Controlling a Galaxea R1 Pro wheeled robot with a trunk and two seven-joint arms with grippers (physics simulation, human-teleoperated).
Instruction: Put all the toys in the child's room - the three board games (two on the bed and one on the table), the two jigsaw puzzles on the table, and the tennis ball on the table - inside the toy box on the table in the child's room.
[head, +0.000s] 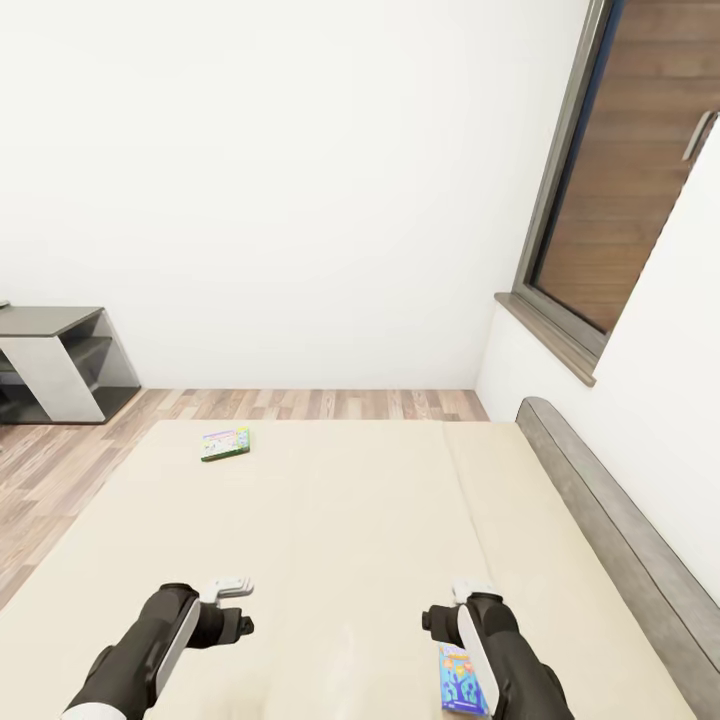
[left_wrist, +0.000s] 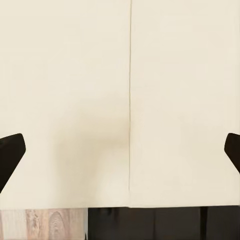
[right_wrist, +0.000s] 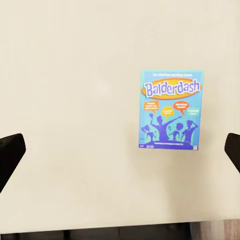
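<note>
My right pincer (right_wrist: 120, 150) hangs spread wide over the bed (head: 330, 520), its two dark fingertips (right_wrist: 11, 150) far apart at the edges of the wrist view with nothing between them. Below it lies the blue board game (right_wrist: 170, 109), flat on the cream cover, face up, its title reading "Balderdash". It sits closer to one fingertip than the other and touches neither. From my head view that same blue board game (head: 456, 678) lies just beside my right forearm, near the bed's close edge, partly covered by the arm.

My left pincer (left_wrist: 120, 150) is likewise spread, dark fingertips (left_wrist: 10, 152) well apart, holding nothing. Under it is bare cream bedding with a straight seam (left_wrist: 130, 100) running down it, and a strip of wooden floor (left_wrist: 42, 224) at the bed's edge.

Farther out, the green board game (head: 226, 443) lies flat near the bed's far left corner, well apart from both arms. Along the right side runs the grey bed frame (head: 610, 520). Beyond the bed are wooden floor (head: 320, 403), a grey shelf unit (head: 55, 360) at the left against the white wall, and a dark-framed window (head: 630, 170) on the right.
</note>
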